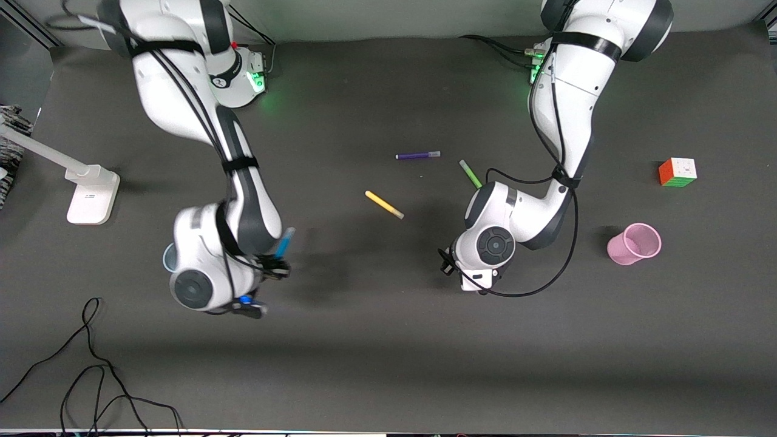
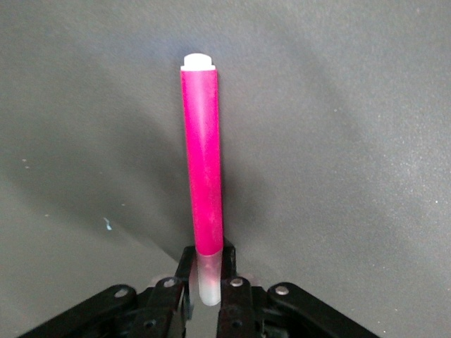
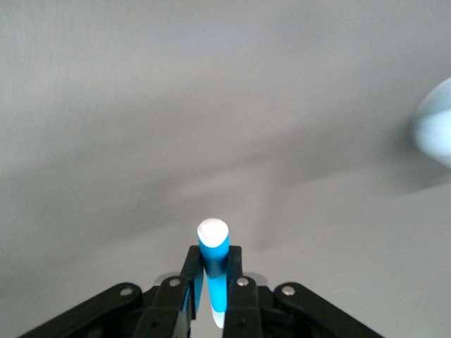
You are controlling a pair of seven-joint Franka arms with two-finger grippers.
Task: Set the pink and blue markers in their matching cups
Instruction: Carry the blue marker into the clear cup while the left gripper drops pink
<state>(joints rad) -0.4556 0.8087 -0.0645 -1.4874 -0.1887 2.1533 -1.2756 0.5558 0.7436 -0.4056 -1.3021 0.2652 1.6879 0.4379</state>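
Observation:
My right gripper [image 1: 274, 264] is shut on the blue marker [image 1: 285, 240] and holds it in the air; in the right wrist view the marker [image 3: 213, 248] stands between the shut fingers [image 3: 213, 273]. The pale blue cup [image 1: 168, 257] stands beside it toward the right arm's end, mostly hidden by the wrist; it also shows blurred in the right wrist view [image 3: 435, 130]. My left gripper [image 2: 209, 273] is shut on the pale cap end of the pink marker [image 2: 202, 162], above bare mat. The left hand [image 1: 484, 247] hides that marker in the front view. The pink cup [image 1: 634, 243] stands toward the left arm's end.
A purple marker [image 1: 417, 155], a green marker [image 1: 470, 173] and a yellow marker [image 1: 384, 204] lie mid-table. A puzzle cube [image 1: 677, 172] sits farther from the camera than the pink cup. A white lamp base [image 1: 91, 194] and loose cables [image 1: 91, 364] are at the right arm's end.

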